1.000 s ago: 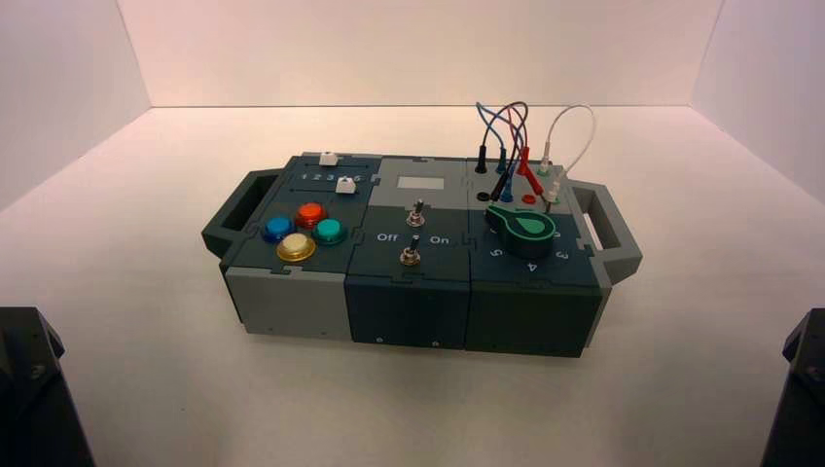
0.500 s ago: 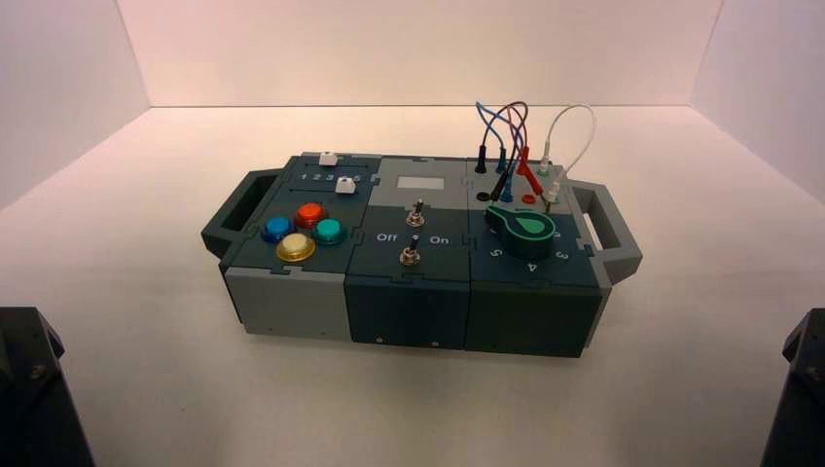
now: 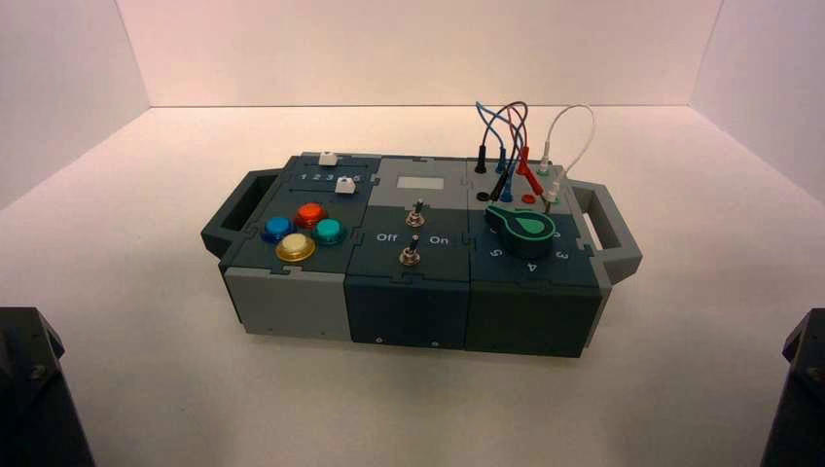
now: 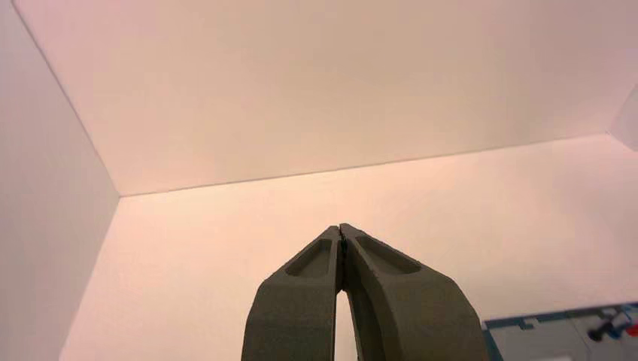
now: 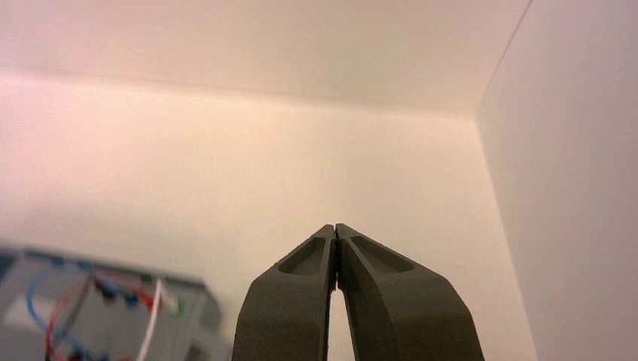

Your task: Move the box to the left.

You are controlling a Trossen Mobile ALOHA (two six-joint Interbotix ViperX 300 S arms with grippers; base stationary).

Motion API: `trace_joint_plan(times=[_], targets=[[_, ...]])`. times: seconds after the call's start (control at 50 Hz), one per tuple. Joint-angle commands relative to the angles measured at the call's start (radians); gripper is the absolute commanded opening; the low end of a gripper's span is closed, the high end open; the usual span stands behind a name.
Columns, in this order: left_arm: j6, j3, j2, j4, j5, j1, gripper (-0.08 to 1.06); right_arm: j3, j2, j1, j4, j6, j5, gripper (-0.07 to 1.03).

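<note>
Landmark: box [image 3: 409, 263], on white table [image 3: 292, 399], between both arms, beyond them. Left gripper [image 4: 340, 229]: well apart from box, on its left near side; fingertips together, nothing held. Right gripper [image 5: 335, 229]: well apart from box, on its right near side; fingertips meeting, nothing held. Left arm [image 3: 39, 389], right arm [image 3: 803, 389]: moving, flanking box's near side.

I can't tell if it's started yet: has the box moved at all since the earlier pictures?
No, the box hasn't visibly moved; it sits the same against the back wall's bottom edge.
</note>
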Motion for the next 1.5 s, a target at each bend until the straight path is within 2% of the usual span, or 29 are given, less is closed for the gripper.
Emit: trace_joint_plan(times=[0.02, 0.2, 0.42, 0.56, 0.76, 0.94, 1.32, 1.5], targets=[[0.003, -0.054, 0.003, 0.002, 0.071, -0.031, -0.03, -0.051, 0.049, 0.003, -0.002, -0.003, 0.097, -0.02], [0.003, -0.106, 0.014, 0.002, 0.267, -0.11, -0.03, -0.094, 0.158, 0.003, 0.005, -0.002, 0.236, -0.02], [0.003, -0.114, -0.003, 0.002, 0.383, -0.178, -0.03, -0.146, 0.282, 0.025, 0.02, 0.0, 0.304, -0.02], [0.003, -0.11, -0.008, 0.002, 0.423, -0.186, -0.03, -0.196, 0.399, 0.046, 0.032, 0.005, 0.345, -0.02], [0.005, -0.115, 0.009, 0.002, 0.454, -0.186, -0.03, -0.258, 0.598, 0.1, 0.064, 0.008, 0.396, -0.02], [0.025, -0.117, 0.035, 0.002, 0.456, -0.186, -0.03, -0.293, 0.749, 0.149, 0.092, 0.014, 0.403, -0.02], [0.031, -0.117, 0.064, 0.006, 0.445, -0.186, -0.03, -0.29, 0.865, 0.152, 0.107, 0.014, 0.417, -0.02], [0.031, -0.117, 0.064, 0.009, 0.445, -0.186, -0.03, -0.295, 0.911, 0.175, 0.132, 0.014, 0.417, -0.02]])
